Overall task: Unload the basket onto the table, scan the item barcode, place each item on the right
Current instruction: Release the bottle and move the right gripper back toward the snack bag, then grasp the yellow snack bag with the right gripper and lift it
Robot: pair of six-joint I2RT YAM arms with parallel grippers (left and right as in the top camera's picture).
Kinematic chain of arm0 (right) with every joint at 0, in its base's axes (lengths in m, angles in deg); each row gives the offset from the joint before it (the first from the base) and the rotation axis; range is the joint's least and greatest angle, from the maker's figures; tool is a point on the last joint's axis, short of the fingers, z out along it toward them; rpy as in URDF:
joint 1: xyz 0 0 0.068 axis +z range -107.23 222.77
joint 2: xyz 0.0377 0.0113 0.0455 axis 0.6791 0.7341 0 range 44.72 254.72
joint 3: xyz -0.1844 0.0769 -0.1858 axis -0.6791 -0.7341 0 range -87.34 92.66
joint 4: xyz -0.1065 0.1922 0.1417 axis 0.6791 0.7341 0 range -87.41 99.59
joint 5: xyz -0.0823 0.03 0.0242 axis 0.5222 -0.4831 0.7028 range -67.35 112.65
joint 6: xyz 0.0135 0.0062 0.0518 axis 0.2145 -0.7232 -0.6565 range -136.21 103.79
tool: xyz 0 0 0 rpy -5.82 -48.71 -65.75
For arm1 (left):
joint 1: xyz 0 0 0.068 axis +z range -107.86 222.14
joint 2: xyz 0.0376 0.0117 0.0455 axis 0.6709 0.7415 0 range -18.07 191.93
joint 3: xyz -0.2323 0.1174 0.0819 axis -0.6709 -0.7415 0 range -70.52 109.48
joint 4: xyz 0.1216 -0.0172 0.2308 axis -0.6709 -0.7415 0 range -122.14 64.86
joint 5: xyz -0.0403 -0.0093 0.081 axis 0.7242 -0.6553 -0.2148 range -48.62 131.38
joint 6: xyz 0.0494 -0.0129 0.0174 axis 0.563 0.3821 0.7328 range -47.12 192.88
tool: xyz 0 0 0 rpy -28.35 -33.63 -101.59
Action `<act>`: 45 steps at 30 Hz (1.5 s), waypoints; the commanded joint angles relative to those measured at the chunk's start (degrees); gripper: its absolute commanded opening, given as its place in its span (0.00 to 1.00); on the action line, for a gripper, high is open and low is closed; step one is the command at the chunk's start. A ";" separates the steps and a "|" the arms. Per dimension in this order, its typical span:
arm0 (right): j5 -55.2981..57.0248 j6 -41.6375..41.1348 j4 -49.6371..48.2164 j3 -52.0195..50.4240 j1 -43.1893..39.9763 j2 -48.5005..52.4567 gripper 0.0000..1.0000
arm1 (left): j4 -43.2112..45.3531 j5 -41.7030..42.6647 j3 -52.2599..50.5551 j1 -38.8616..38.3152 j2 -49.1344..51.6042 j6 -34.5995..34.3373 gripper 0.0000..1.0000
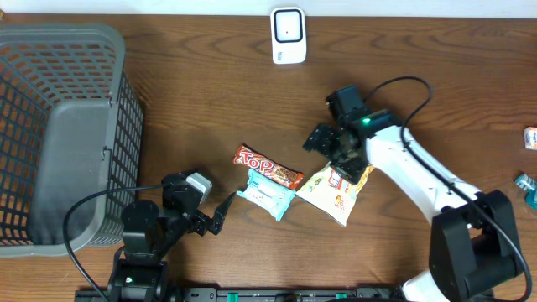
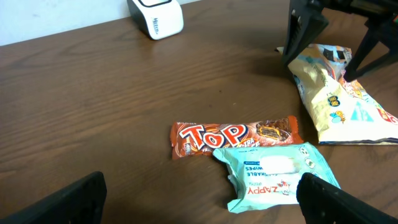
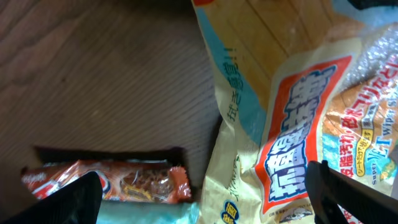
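**Operator:** Report the position of the right gripper.

**Technician:** It stood over the upper end of the yellow snack bag with its fingers spread wide and not closed on the bag. Contact could not be confirmed.

**Operator:** And the left gripper?

**Technician:** Its fingers were fully apart and held nothing. It was well above the table, just beside the wipes pack.

**Operator:** Where were the items?

**Technician:** The Top chocolate bar touched the wipes pack, and the snack bag lay just right of both. The white scanner stood upright at the far table edge, well apart from them. A grey basket sat at the left.
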 commanded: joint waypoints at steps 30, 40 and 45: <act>-10.69 6.82 9.35 13.11 -2.93 4.55 0.01 | 0.15 -0.26 -0.37 0.20 -0.04 -0.50 0.98; -45.94 26.53 5.09 12.79 -12.39 1.31 0.02 | 0.17 -0.26 -0.37 0.20 -0.02 -0.50 0.98; -57.13 17.94 12.41 12.74 -12.20 1.31 0.02 | 0.15 -0.26 -0.37 0.20 -0.02 -0.50 0.98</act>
